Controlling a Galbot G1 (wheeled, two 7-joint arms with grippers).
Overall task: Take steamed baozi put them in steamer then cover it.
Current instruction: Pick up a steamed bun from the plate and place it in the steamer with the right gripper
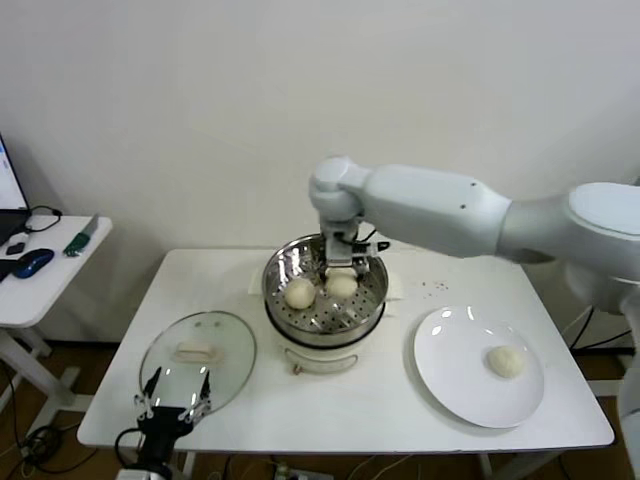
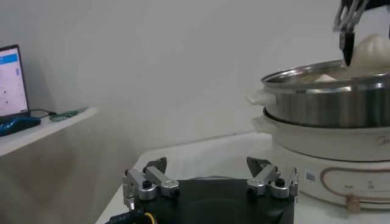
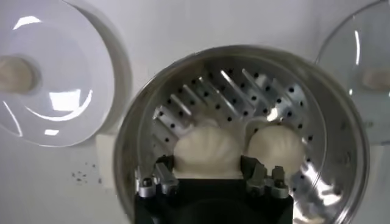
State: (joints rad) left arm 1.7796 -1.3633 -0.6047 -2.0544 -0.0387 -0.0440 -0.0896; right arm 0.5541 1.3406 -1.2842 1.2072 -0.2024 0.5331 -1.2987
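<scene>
Steamer (image 3: pixel 244 91): one bun on its perforated floor
Right gripper (image 3: pixel 210 176): fingers straddle one bun
Plate (image 3: pixel 67 73): one bun (image 3: pixel 15 73)

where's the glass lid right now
In the head view the cover lies flat on the table's near left part, left of the steamer, just beyond the left tool.

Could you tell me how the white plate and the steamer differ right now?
The white plate is flat and holds one baozi; the steamer is a deep, perforated steel basket holding one. The plate lies on the table, while the steamer stands on a white pot base. Both are round.
</scene>
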